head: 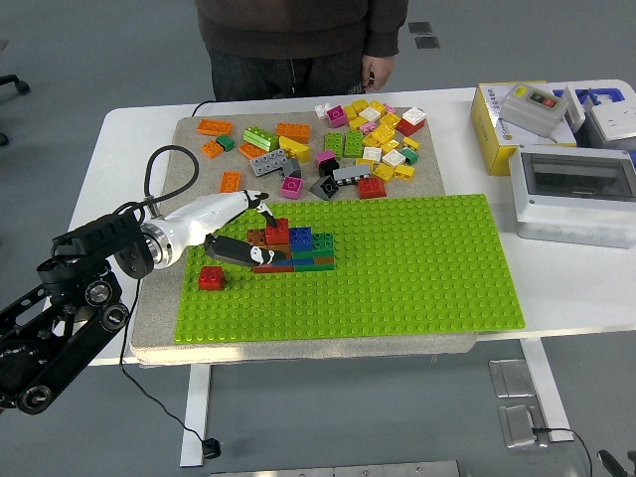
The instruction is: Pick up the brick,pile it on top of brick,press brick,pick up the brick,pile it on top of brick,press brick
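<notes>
A small stack of bricks (294,250) stands on the green baseplate (417,268) near its left end, with a red brick (277,232) and a blue brick (301,237) on top. My left hand (248,227), white with black fingers, lies against the stack's left side. One fingertip touches the red brick's top and the thumb lies low along the stack's front. It holds nothing. A lone red brick (211,277) sits on the plate to the left. My right hand is out of view but for its black fingertips at the bottom right corner.
Several loose bricks (338,144) lie scattered on the grey mat behind the plate. A person (298,40) stands at the far side, hands hanging. Boxes (571,189) occupy the table's right end.
</notes>
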Available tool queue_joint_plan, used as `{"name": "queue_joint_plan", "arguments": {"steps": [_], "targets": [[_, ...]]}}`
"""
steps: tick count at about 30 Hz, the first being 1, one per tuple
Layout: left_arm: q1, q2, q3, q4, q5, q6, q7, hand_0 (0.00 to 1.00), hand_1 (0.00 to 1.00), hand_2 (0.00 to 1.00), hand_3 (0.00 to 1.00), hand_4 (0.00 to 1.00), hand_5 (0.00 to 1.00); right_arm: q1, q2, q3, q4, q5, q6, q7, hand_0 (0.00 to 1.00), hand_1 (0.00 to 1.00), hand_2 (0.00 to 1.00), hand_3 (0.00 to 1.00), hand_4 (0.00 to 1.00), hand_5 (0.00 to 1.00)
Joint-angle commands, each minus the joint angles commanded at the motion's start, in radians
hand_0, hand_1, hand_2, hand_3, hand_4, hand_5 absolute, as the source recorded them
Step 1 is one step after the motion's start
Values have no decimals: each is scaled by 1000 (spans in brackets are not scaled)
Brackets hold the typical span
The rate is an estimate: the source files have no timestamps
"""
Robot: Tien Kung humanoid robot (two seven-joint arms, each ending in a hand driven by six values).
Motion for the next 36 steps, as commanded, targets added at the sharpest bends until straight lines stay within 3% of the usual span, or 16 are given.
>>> {"name": "queue_joint_plan", "arguments": {"steps": [20, 28, 36], "targets": [[1, -14, 15, -2, 44, 22, 0, 977, 998, 998, 670, 875, 573, 0, 1, -5, 0, 9, 1, 3, 730, 670, 661, 749, 599, 983], [5, -17, 30, -14, 85, 46, 14, 977, 998, 998, 671, 869, 571, -1, 2, -8, 0, 16, 2, 3, 729, 670, 662, 749, 600, 986], [10, -15, 37, -26, 94, 43, 32, 976, 997, 998, 674, 861, 566, -2, 2, -3, 0, 13, 2, 2, 729, 669, 664, 748, 599, 984]]}}
